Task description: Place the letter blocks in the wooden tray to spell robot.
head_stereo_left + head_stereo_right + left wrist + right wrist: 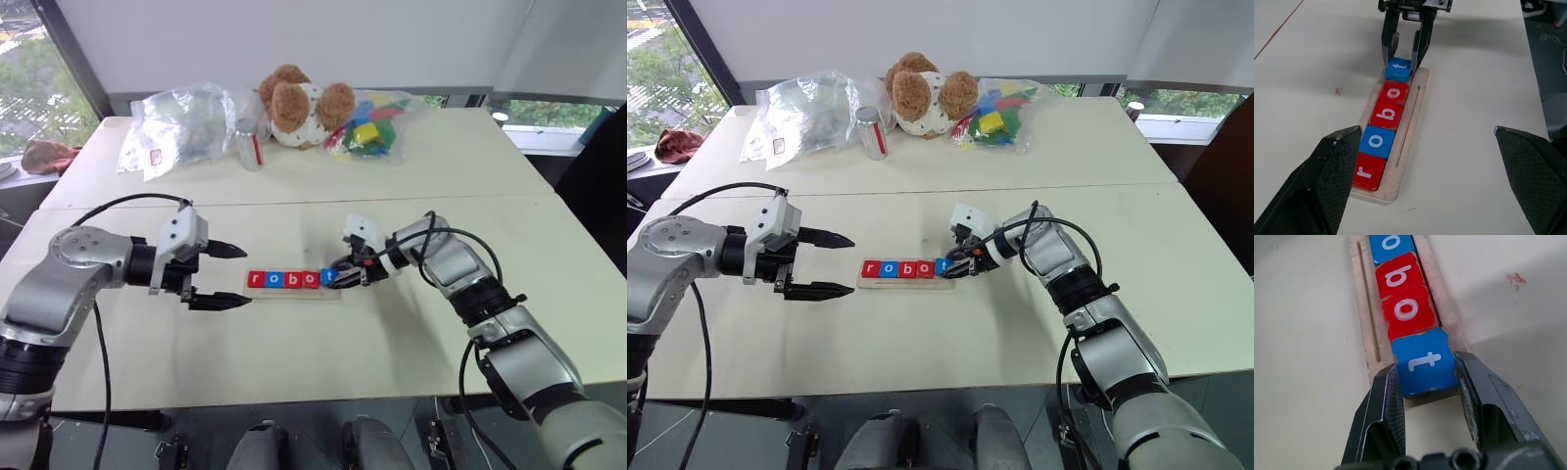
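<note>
The wooden tray [294, 293] lies mid-table with the letter blocks in a row: red r [1368, 171], blue o [1376, 141], red b [1387, 114], red o [1395, 92] and blue t [1425, 363]. My right gripper [335, 277] is shut on the blue t at the tray's right end, a finger on each side of it. The t touches the red o. Just off the tray's left end, my left gripper [851, 264] hovers open and holds nothing.
Along the table's far edge stand a teddy bear [299, 106], a clear bag of multicoloured blocks [372, 125], a drink can [250, 145] and a crumpled clear plastic bag [181, 122]. A reddish cloth [49, 155] lies off to the far left.
</note>
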Robot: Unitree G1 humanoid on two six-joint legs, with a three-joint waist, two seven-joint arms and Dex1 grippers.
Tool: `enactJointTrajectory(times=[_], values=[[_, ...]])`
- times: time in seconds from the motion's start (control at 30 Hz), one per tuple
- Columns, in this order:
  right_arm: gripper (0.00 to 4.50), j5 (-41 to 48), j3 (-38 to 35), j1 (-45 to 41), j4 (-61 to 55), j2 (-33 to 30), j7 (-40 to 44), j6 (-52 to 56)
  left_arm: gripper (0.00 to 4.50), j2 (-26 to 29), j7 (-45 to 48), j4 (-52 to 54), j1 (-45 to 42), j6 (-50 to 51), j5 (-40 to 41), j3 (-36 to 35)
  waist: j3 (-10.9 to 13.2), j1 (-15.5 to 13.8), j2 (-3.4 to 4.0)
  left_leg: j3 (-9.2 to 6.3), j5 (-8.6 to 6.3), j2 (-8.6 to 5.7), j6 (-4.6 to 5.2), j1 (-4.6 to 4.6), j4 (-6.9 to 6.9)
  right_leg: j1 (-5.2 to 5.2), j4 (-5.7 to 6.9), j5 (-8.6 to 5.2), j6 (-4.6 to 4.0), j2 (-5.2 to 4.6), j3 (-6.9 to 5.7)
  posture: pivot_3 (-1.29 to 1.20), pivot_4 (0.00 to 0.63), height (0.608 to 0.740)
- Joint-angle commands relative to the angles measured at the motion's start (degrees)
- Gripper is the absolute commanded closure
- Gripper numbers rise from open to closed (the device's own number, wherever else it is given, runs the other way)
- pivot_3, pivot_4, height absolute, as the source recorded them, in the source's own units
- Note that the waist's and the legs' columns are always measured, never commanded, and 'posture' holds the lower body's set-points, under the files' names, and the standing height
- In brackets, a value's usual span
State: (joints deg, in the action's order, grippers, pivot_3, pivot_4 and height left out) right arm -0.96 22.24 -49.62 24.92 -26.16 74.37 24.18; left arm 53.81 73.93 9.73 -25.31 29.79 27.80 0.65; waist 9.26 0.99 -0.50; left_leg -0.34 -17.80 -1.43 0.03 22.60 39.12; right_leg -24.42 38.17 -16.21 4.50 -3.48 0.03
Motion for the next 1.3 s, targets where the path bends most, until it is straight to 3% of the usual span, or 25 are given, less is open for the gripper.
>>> enactJointTrajectory(times=[0.03, 0.33, 0.5, 0.57, 0.87, 1.07, 1.3], values=[[3.38, 0.1, -0.2, 0.0, -2.1, -0.6, 0.3, -1.0, 0.00, 0.1, -0.3, 0.8, -0.9, -0.5, 0.7, -1.8, 0.0, 0.0, 0.00, 0.00, 0.00, 0.00, 0.00, 0.00, 0.00, 0.00, 0.00, 0.00, 0.00, 0.00, 0.00, 0.00, 0.150, 0.740], [3.38, -0.1, 0.1, 0.4, -2.0, -0.2, 0.2, -1.0, 0.00, 0.0, -0.8, 0.8, -0.8, -0.3, 1.1, -1.9, 0.0, 0.0, 0.00, 0.00, 0.00, 0.00, 0.00, 0.00, 0.00, 0.00, 0.00, 0.00, 0.00, 0.00, 0.00, 0.00, 0.150, 0.740], [0.81, 0.3, -0.3, 0.0, -2.3, 0.1, 0.0, -0.3, 0.00, 0.1, -1.0, 0.8, -0.8, -0.1, 1.2, -2.0, 0.0, 0.0, 0.00, 0.00, 0.00, 0.00, 0.00, 0.00, 0.00, 0.00, 0.00, 0.00, 0.00, 0.00, 0.00, 0.00, 0.150, 0.740], [0.07, 0.7, -0.8, -0.2, -2.8, 0.2, -0.2, 0.2, 0.00, 0.1, -1.0, 0.5, -0.8, -0.2, 1.2, -2.0, 0.0, 0.0, 0.00, 0.00, 0.00, 0.00, 0.00, 0.00, 0.00, 0.00, 0.00, 0.00, 0.00, 0.00, 0.00, 0.00, 0.150, 0.740], [0.07, 4.7, -6.1, -0.1, -11.0, -1.2, -2.9, 6.4, 0.00, -0.1, -1.2, 0.3, -1.1, 0.1, 1.3, -1.9, 0.0, -0.1, 0.00, -0.01, 0.00, 0.00, 0.00, 0.00, -0.01, -0.01, 0.00, 0.00, 0.00, 0.00, 0.00, 0.00, 0.150, 0.740], [0.07, 0.5, -4.7, 5.2, -12.1, -6.3, -5.8, -6.8, 0.00, -0.3, -0.9, -0.2, -1.7, 0.2, 1.3, -1.5, 0.0, -0.3, -0.01, -0.01, -0.01, -0.01, 0.01, 0.01, 0.00, 0.02, -0.05, 0.00, 0.00, -0.02, 0.00, 0.00, 0.150, 0.740], [0.07, -1.4, -4.2, 3.9, -5.1, -4.5, -8.4, -12.8, 0.00, -0.5, -0.3, -1.1, -2.8, 0.2, 0.9, -0.9, 0.0, 0.3, 0.00, 0.01, -0.01, 0.01, 0.02, -0.03, -0.01, 0.00, 0.02, 0.00, 0.00, 0.02, 0.01, 0.00, 0.150, 0.740]])
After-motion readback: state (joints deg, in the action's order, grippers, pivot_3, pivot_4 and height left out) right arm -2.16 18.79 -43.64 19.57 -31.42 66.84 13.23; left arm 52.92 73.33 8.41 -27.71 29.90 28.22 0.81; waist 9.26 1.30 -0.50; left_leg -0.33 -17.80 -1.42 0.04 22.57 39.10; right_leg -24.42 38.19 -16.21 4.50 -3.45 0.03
